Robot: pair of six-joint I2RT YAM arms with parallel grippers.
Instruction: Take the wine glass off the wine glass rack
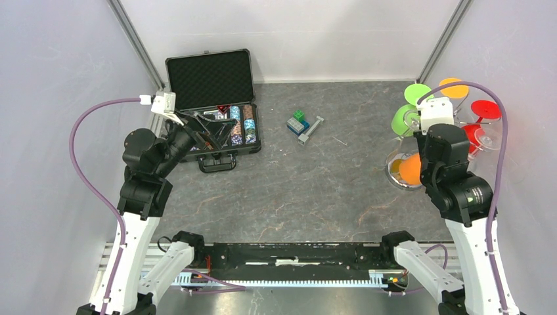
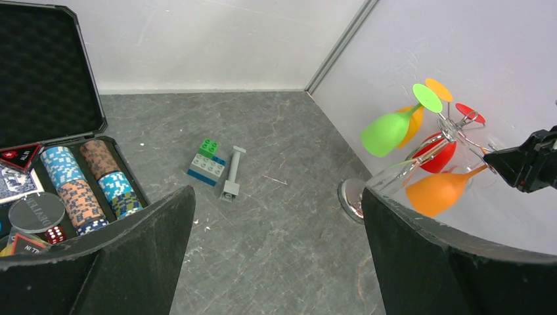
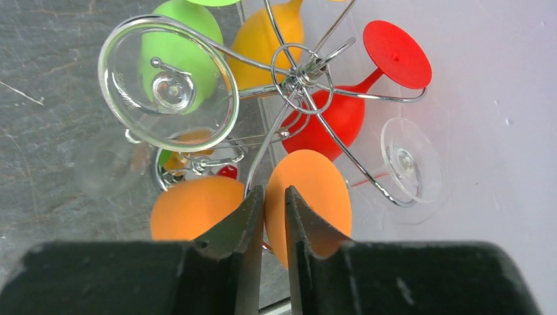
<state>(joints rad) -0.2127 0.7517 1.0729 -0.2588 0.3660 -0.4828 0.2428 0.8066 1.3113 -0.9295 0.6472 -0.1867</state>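
Here the right gripper (image 3: 274,191) hangs over the silver wire wine glass rack (image 2: 351,198). Its fingers sit close together either side of the foot of the orange wine glass (image 3: 197,209), which hangs bowl-down on the rack; whether they clamp it, I cannot tell. The left gripper (image 2: 277,197) gapes wide above the open black chip case (image 1: 210,79).

The left arm (image 1: 140,197) stands up from its base at the near left. It bends at the elbow and points away and to the right. The left gripper (image 2: 277,193) is wide open, its two black fingers (image 2: 131,256) sitting far apart. The right arm (image 1: 463,193) rises at the near right and reaches straight ahead, its wrist tipped down. The right gripper (image 3: 273,191) has its fingers almost together — only a thin gap shows between them.
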